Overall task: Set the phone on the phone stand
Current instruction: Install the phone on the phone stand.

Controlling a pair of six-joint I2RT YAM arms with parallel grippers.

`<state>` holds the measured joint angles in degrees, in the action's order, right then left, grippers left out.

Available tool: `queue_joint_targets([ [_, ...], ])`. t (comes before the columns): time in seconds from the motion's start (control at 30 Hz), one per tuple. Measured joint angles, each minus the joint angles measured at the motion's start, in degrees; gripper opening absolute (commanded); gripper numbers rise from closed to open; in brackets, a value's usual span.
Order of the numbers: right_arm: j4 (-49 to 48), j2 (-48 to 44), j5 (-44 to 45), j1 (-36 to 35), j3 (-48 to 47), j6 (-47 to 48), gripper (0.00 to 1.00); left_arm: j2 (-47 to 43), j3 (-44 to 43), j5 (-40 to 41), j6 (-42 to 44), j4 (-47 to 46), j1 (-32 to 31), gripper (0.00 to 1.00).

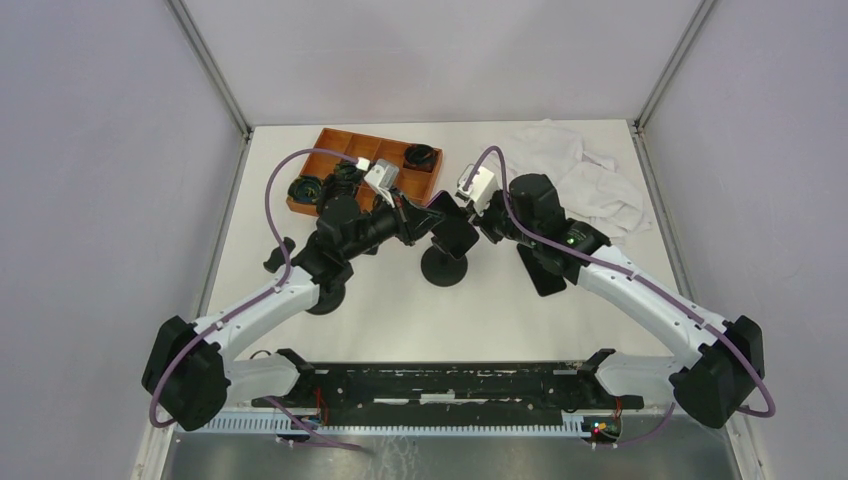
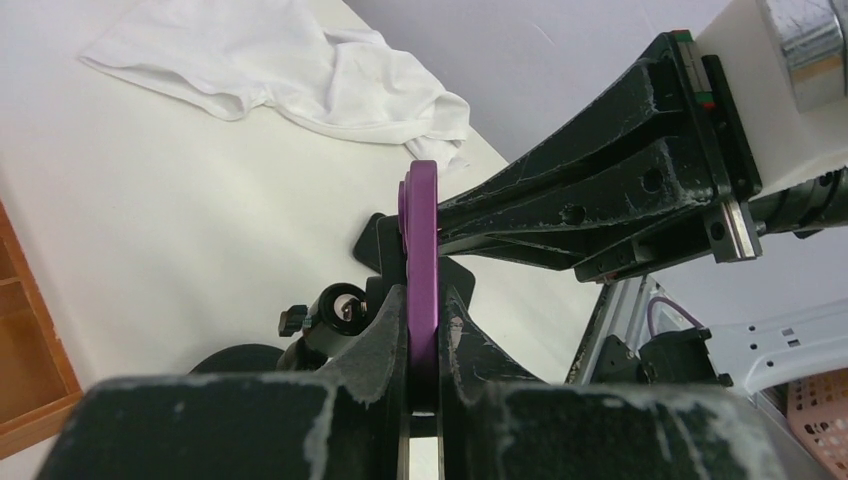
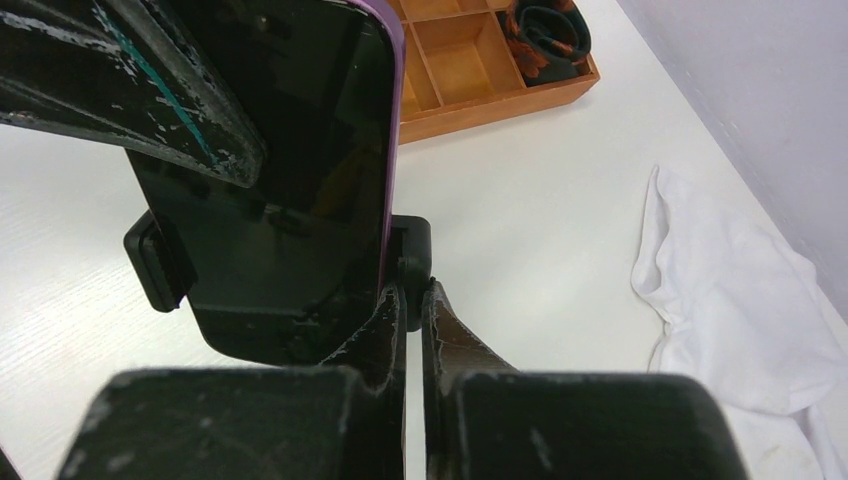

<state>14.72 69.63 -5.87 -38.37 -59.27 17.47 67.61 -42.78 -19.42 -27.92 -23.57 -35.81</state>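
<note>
White table; left claw pinches purple phone by stand; right claw closed, beside phone

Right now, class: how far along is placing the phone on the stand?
Done: the phone has been raised to the stand and sits between its side clamps. In hand: the left tool is shut on the phone's edge; the right tool is shut beside one clamp. Left: seating it fully, which I cannot confirm, then letting go.
</note>
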Motion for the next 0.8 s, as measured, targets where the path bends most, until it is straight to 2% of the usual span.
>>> queue_joint_targets([
  [0.8,-0.28,0.42,2.64,-0.83,-0.28,0.85,0.0,-0.26,-3.63,8.48,-1.27,8.15,-2.45,0.02],
])
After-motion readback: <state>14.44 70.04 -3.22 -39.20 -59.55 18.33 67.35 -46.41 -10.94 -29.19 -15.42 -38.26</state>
